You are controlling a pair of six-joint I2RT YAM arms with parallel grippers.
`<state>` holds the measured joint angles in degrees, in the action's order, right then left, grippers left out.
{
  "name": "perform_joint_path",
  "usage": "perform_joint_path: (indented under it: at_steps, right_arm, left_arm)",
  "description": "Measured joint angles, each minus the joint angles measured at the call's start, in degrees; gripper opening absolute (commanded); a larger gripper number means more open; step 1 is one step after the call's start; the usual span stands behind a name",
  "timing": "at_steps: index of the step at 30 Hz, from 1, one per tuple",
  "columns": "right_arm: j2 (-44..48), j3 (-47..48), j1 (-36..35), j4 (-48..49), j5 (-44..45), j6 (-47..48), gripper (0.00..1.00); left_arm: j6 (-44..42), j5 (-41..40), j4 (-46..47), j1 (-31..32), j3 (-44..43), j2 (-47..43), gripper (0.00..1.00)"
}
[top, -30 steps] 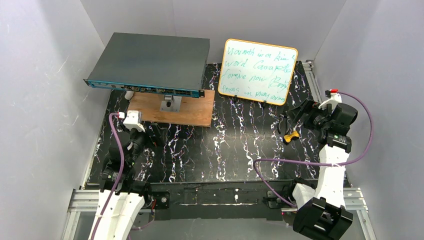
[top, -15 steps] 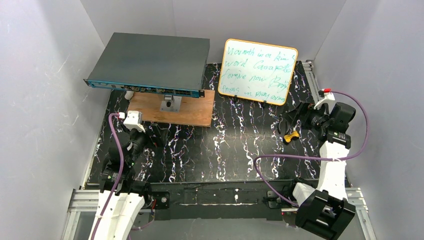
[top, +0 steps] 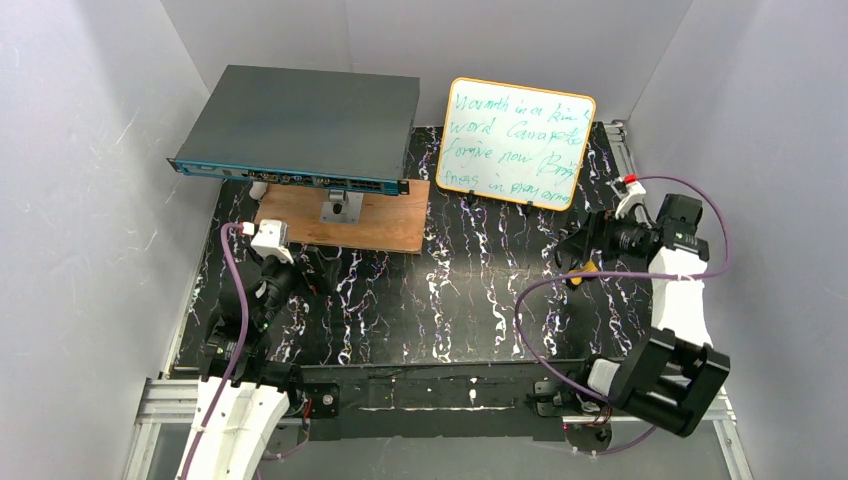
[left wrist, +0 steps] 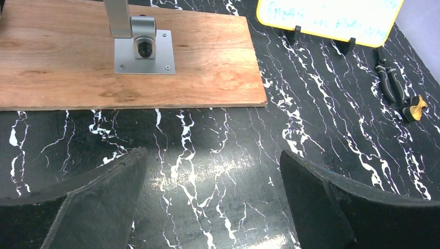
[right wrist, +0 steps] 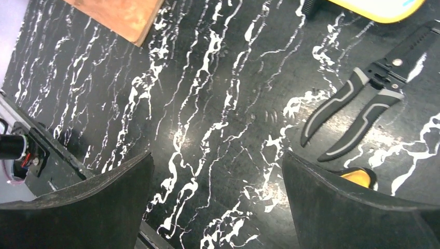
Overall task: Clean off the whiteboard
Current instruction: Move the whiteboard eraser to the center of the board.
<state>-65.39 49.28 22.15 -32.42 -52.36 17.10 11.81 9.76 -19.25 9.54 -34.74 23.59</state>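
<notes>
The whiteboard (top: 518, 143), yellow-framed and covered in green handwriting, stands upright on small black feet at the back of the mat. Its lower edge shows in the left wrist view (left wrist: 332, 15), and a corner of it in the right wrist view (right wrist: 384, 8). My right gripper (top: 572, 250) hovers open in front of the board's right end, above the mat, with nothing between its jaws (right wrist: 217, 155). My left gripper (top: 310, 268) is open and empty (left wrist: 211, 155) near the wooden board's front edge, far from the whiteboard.
A dark-grey flat box (top: 300, 125) sits raised on a metal stand (left wrist: 140, 44) over a brown wooden board (top: 345, 215) at back left. Black pliers (right wrist: 358, 109) and a small yellow-and-black object (left wrist: 416, 106) lie below the whiteboard's right end. White walls enclose three sides.
The right arm has turned its wrist and moved lower and slightly to the left, so the gripper now partly covers the yellow object from above. The left arm has barely moved. Both grippers stayed open.
</notes>
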Motion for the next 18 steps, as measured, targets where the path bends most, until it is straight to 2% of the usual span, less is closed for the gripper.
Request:
perform_joint_path:
  at_steps: [5,13,18]
  right_arm:
    - [-5.7,4.83,0.0,-5.84,7.13,2.95,0.98]
    - [-11.63,4.61,-2.93,-4.59,29.16,-2.23,0.97]
    - [-18.16,4.61,-6.32,-1.88,39.28,-8.0,0.87]
  left_arm:
    - [0.17,0.61,0.02,0.0,0.0,0.37,0.98]
    - [0.22,2.23,0.52,0.0,0.0,0.57,0.98]
    - [0.2,2.8,0.92,0.0,0.0,0.57,0.98]
